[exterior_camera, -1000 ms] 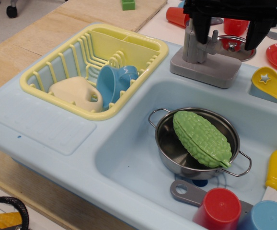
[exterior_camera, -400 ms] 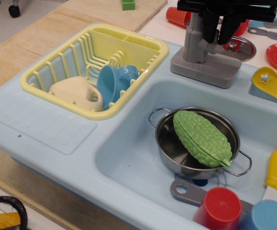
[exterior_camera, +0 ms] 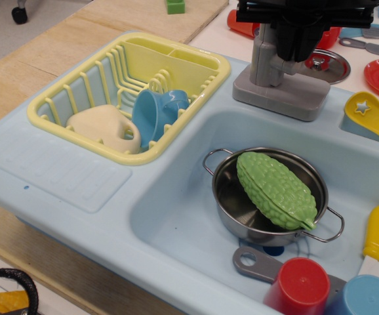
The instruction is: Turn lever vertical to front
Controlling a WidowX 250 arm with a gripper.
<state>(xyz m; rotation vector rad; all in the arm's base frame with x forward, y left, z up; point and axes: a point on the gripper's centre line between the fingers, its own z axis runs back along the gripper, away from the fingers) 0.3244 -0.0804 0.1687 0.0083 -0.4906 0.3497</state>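
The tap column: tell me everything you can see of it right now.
The tap column is grey, matte plastic by its look, standing upright on a rectangular grey base at the back rim of the pale blue sink. The black gripper covers its top and right side, fingers close together, so the lever is hidden. A round silver lid lies just behind, to the right.

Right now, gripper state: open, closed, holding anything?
Gripper: fingers drawn together at the tap column; the lever is hidden, so a grip cannot be told.
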